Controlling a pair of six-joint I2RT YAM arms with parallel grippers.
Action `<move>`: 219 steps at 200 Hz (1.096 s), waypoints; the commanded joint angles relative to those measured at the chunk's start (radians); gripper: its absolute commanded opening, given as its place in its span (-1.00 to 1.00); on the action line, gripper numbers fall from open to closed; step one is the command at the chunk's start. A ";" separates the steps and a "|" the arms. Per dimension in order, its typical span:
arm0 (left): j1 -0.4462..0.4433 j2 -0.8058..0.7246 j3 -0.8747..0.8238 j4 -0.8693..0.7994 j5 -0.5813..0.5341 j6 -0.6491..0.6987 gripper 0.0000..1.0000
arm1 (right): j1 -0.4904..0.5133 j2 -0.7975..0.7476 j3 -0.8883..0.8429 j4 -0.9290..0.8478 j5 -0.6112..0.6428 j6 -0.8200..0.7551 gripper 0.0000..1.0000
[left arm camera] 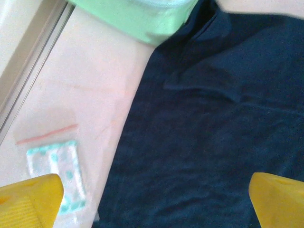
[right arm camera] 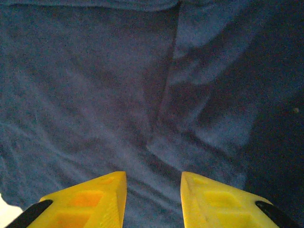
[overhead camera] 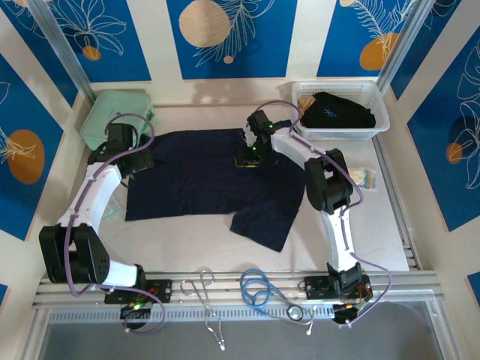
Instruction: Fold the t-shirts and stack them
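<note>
While basket holds dark t-shirt, navy t-shirt on table, L hand wide, R hand narrow.

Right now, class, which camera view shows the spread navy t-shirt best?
The top external view: nearly the whole navy t-shirt shows there, spread on the table. The left wrist view gives its edge beside the mint-green case; the right wrist view gives close creased fabric.

Mint-green case at far-left bench corner; white lattice basket far right; small clear bag on left side; blue cable at front rail.
</note>
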 commanded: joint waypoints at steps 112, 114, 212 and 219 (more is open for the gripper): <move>0.225 -0.033 -0.318 -0.131 0.240 -0.304 0.20 | -0.077 -0.618 -0.581 0.140 0.026 -0.046 -0.30; 0.225 -0.027 -0.320 -0.127 0.242 -0.304 0.19 | -0.077 -0.623 -0.587 0.142 0.025 -0.046 -0.30; 0.226 0.142 -0.278 -0.079 0.142 -0.346 -0.14 | -0.079 -0.656 -0.644 0.183 -0.019 -0.044 -0.31; 0.227 0.143 -0.275 -0.089 0.131 -0.346 -0.13 | -0.079 -0.656 -0.644 0.183 -0.019 -0.043 -0.31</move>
